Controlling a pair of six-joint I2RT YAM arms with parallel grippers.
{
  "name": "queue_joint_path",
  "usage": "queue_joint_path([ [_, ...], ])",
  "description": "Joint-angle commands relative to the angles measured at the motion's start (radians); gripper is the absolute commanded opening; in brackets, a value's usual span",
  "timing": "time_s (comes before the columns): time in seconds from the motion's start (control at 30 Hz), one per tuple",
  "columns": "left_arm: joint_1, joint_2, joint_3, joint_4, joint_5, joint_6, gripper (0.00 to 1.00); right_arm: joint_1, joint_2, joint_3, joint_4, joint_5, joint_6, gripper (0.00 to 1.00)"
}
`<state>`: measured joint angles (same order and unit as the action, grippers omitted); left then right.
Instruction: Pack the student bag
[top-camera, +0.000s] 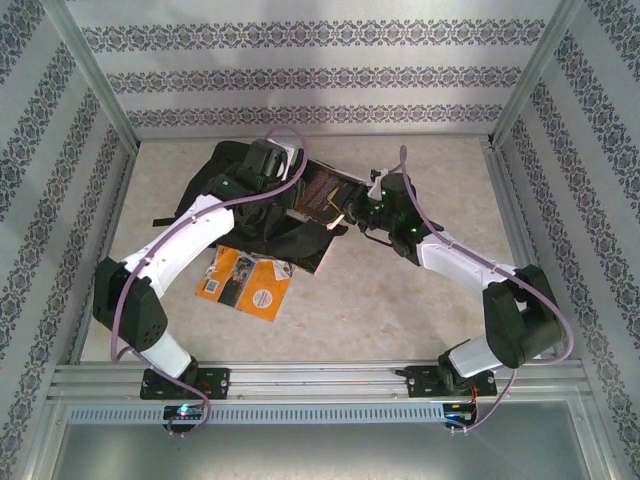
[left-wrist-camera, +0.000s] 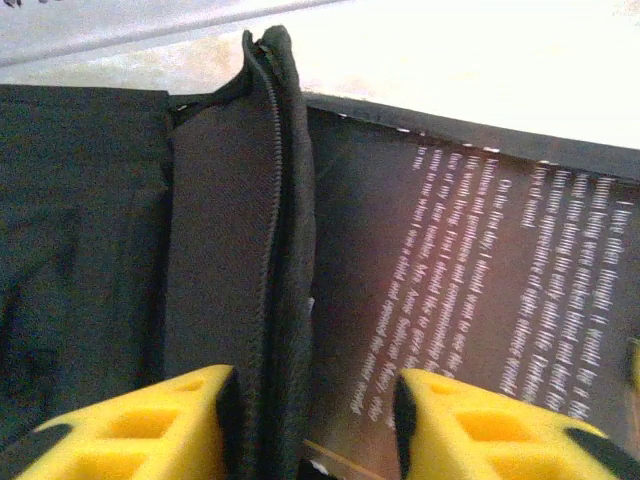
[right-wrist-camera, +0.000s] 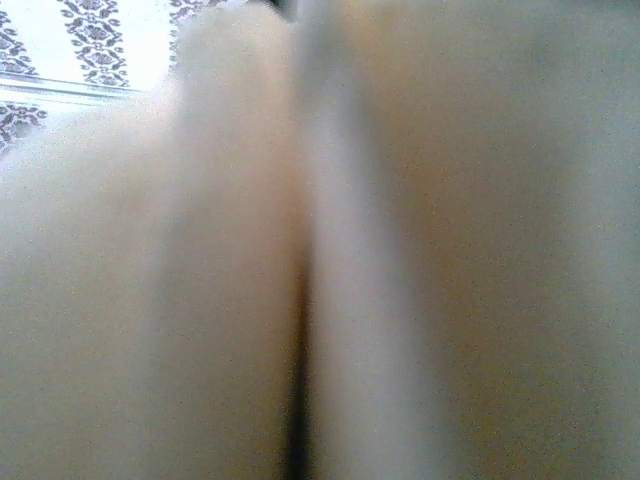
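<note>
Left gripper (left-wrist-camera: 312, 388) released, yellow fingers (left-wrist-camera: 150, 425) parted astride the student bag's (top-camera: 228, 160) zipper edge. Right gripper (top-camera: 352, 213) clenched on the 3 o'clock edge of a dark book (top-camera: 322, 188) tilted over the bag's opening. Student bag at the pale table's (top-camera: 400, 300) 12 o'clock, orange booklet (top-camera: 250, 282) flat just beside its 6 o'clock edge.

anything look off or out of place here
The orange booklet lies askew on the table, outside the student bag, while a dark book sits tilted at the bag's opening. Nothing looks spilled or damaged.
</note>
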<state>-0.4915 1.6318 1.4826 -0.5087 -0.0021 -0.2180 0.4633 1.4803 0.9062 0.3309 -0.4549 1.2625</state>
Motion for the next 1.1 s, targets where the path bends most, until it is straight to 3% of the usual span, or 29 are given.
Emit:
queue_joint_path([
  [0.0,0.031,0.033,0.051,-0.010,0.018,-0.004,0.52,0.028,-0.014,0.063,0.129,-0.047,0.021,0.00],
  [0.23,0.083,0.099,0.102,-0.005,0.065,-0.008,0.39,0.034,-0.025,0.051,0.118,-0.043,-0.003,0.00],
  [0.3,0.089,0.110,0.113,0.002,0.087,-0.008,0.29,0.035,-0.028,0.048,0.112,-0.043,-0.011,0.00],
  [0.43,0.092,0.113,0.124,0.015,0.131,-0.013,0.00,0.034,-0.043,0.044,0.082,-0.043,-0.044,0.00],
  [0.7,0.093,-0.064,0.068,0.063,0.043,0.000,0.00,0.034,-0.088,-0.018,-0.072,-0.013,-0.136,0.00],
  [1.07,0.092,-0.217,0.010,0.040,0.051,0.012,0.00,0.055,0.025,-0.008,-0.042,-0.060,-0.098,0.00],
])
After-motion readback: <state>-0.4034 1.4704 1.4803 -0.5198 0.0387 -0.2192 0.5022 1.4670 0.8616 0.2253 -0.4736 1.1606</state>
